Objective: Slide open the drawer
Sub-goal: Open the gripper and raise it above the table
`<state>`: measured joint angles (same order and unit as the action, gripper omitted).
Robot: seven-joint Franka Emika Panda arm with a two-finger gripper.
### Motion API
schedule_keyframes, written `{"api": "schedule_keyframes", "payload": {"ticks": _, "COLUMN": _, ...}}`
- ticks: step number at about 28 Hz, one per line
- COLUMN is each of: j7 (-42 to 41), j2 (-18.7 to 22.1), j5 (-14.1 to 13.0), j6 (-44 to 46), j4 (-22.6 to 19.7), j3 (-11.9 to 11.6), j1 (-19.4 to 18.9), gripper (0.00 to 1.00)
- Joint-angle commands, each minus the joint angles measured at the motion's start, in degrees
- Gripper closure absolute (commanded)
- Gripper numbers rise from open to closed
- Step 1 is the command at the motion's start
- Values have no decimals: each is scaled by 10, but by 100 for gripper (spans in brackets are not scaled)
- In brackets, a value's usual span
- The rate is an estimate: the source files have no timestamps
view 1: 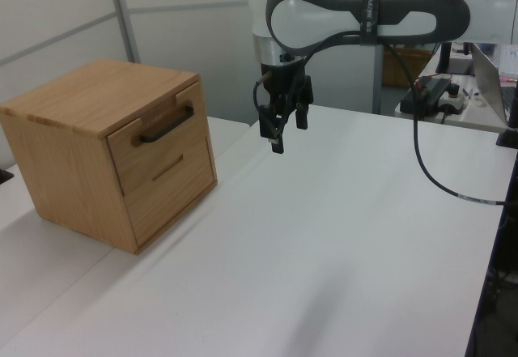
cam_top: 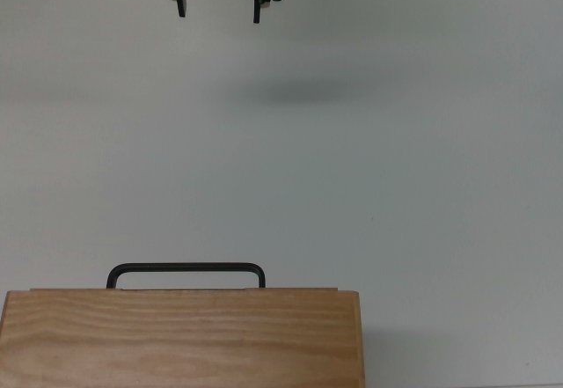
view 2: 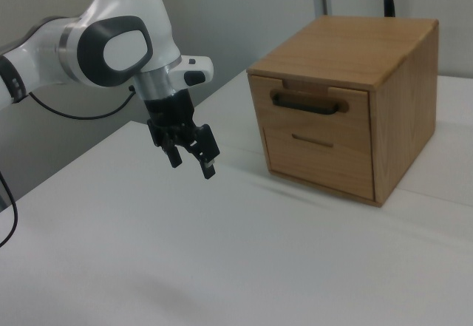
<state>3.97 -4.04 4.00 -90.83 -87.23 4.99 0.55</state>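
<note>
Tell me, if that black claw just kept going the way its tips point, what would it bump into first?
Most likely the bare white table. The gripper hangs with its jaws open and pointing downward; nothing lies beneath it. The drawer sits off to the left view's left, outside that line.

A: Cabinet (view 1: pixel 77 142)?
B: Honey-toned wood, wavy darker grain across the top slab.

A: Drawer (view 2: pixel 310 104)?
B: Same light wood on the front panel; handle (cam_top: pixel 185 270) is thin black metal.

A: Gripper (cam_top: pixel 218 8)?
B: Black throughout, fingers included.

A: Arm (view 2: pixel 111 49)?
B: Glossy white shells, dark grey joint bands, black cable.

A: Table (cam_top: pixel 396 168)?
B: Plain white, unpatterned, one soft grey shadow.
</note>
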Motion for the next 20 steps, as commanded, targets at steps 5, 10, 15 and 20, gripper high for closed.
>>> {"api": "schedule_keyframes", "payload": {"ticks": 5, "j7": 33, "j2": -2, "j5": -12, "j6": 9, "j4": 5, "j3": -13, "j1": -9, "gripper": 0}}
{"api": "schedule_keyframes", "payload": {"ticks": 10, "j7": 131, "j2": -4, "j5": -11, "j6": 9, "j4": 5, "j3": -14, "j1": 0, "gripper": 0}}
{"api": "schedule_keyframes", "payload": {"ticks": 15, "j7": 228, "j2": -4, "j5": -12, "j6": 9, "j4": 5, "j3": -14, "j1": 3, "gripper": 0}}
{"api": "schedule_keyframes", "payload": {"ticks": 20, "j7": 353, "j2": -9, "j5": -12, "j6": 7, "j4": 5, "j3": -13, "j1": 5, "gripper": 0}}
